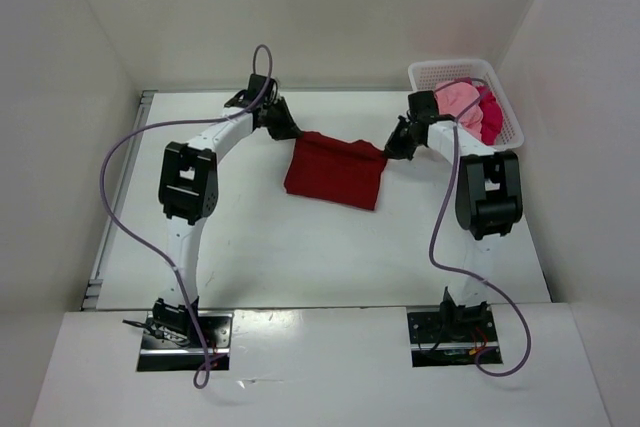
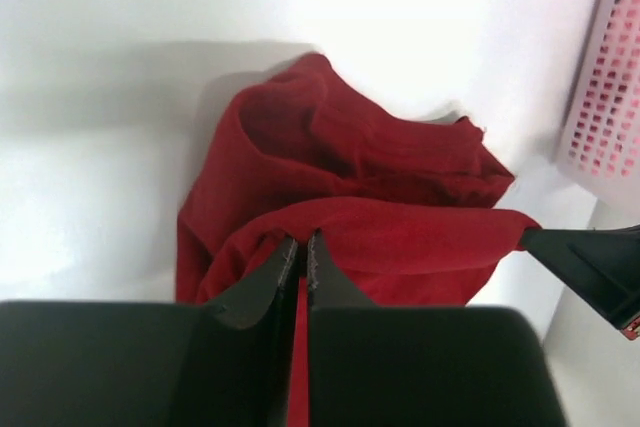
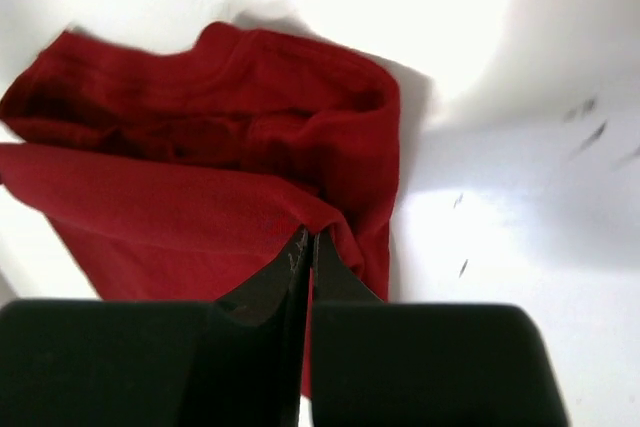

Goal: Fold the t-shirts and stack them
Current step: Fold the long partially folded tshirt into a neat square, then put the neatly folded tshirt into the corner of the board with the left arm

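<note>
Soft cloth is drawn taut where the dark red short-sleeved t-shirt [image 1: 335, 172] lies half-folded mid-way across the white table [image 1: 300, 247], its far edge pinched by the left gripper [image 1: 297, 134] and the right gripper [image 1: 386, 153], both clamped on fabric, presumably to keep the fold straight.

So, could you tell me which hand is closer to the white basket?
Right. The right hand grips the dark red t-shirt close beside the white basket; the left hand holds the shirt's opposite corner, farther away.
</note>
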Robot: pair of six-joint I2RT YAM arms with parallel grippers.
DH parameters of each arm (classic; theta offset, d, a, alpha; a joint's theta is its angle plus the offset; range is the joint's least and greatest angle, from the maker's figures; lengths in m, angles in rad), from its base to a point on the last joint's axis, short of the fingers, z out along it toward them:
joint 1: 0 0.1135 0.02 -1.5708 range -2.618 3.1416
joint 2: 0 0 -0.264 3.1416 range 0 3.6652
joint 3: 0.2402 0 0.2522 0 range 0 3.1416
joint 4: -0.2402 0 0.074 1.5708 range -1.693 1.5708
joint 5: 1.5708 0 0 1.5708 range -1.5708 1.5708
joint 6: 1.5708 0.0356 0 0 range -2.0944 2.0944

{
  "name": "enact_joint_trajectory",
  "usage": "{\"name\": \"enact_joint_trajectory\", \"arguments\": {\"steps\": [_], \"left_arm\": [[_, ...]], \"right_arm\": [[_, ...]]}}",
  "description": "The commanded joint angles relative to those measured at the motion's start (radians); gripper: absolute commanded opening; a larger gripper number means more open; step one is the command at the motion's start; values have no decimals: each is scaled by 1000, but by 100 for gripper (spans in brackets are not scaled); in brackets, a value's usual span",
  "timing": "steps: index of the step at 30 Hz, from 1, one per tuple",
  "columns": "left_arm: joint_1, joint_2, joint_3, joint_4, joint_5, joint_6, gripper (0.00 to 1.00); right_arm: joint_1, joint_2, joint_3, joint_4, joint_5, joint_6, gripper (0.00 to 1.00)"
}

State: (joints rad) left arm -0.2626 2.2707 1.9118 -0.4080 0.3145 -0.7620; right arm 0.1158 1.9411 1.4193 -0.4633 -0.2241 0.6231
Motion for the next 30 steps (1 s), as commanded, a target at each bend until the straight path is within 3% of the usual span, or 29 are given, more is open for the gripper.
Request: {"name": "enact_joint_trajectory", "arguments": {"steps": [1, 3, 4, 5, 6, 9, 12, 14, 15, 18, 22, 26, 30], "left_arm": [[13, 41, 107, 44, -49, -14, 11], [13, 52, 127, 55, -58, -26, 22], [23, 52, 127, 66, -58, -26, 34], [23, 12, 115, 83, -58, -36, 39], [23, -11, 93, 124, -58, -36, 42], [33, -120, -18, 175, -58, -36, 45], [-9, -236, -248, 262, -22, -36, 45], [-67, -264, -345, 308, 6, -36, 44], [-84, -264, -397, 317, 33, -45, 44], [-107, -195, -407, 317, 49, -45, 42], [-107, -160, -445, 294, 8, 10, 42], [-96, -195, -624, 359, 43, -35, 42], [-96, -334, -906, 423, 64, -124, 44]], "right_arm": [[-22, 48, 110, 14, 95, -36, 0], [-22, 58, 133, 5, 120, -26, 8], [-22, 58, 162, 5, 120, -26, 12], [-10, 58, 174, -8, 120, -26, 23], [-10, 49, 188, -8, 129, -26, 28], [15, -2, 216, -49, 138, -52, 42], [59, -102, 109, -25, 132, -34, 47], [96, -151, 37, 23, 88, -16, 34], [108, -151, -29, 37, 44, 7, 19], [166, -136, -104, 74, 28, 29, 3], [177, -111, -184, 135, -15, 53, 0], [177, -120, -281, 144, 23, 63, 0], [186, -140, -365, 164, 34, 72, 0]]}}
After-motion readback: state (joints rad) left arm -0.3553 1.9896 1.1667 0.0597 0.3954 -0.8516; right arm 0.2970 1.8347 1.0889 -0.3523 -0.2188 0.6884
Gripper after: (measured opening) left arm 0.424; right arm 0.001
